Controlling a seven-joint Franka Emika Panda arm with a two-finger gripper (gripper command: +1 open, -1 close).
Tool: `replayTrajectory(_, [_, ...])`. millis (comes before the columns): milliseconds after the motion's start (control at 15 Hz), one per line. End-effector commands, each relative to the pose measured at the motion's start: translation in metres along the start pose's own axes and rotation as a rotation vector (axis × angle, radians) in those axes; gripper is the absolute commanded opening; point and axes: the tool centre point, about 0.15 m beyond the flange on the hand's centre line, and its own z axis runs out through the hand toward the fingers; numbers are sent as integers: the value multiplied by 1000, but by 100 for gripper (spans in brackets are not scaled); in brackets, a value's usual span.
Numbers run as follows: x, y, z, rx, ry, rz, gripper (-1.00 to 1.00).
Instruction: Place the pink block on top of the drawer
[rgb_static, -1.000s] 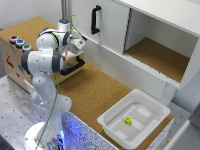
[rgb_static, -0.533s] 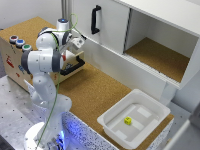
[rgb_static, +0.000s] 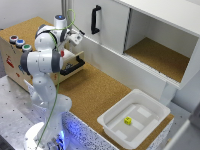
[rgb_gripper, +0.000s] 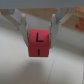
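Observation:
In the wrist view the pink block, marked with a black "L", sits between my gripper's two fingers, which press against its sides. In the exterior view the gripper reaches down at the open drawer front of the light-wood drawer unit. Only a small patch of the block shows past the arm. The drawer front with its black bar handle is pulled out. The unit's cork-brown top lies toward the exterior view's left of the gripper. I cannot tell whether the block rests on anything.
Three small buttons stand on the front edge of the drawer's top. A large white cabinet with a vertical black handle stands behind, with an open compartment. A white bin holding a yellow block is at the exterior view's lower right.

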Motion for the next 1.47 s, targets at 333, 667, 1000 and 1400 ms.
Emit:
replayTrajectory(333, [98,-19,-77,-3,10,-113,-100])
replayTrajectory(667, [125,-2,-37,100,-8,55,-100])
replayTrajectory(1000, [142,27,-30,81,1,176,-100])
replayTrajectory(1400, [145,28,-34,70,-30,246,100])
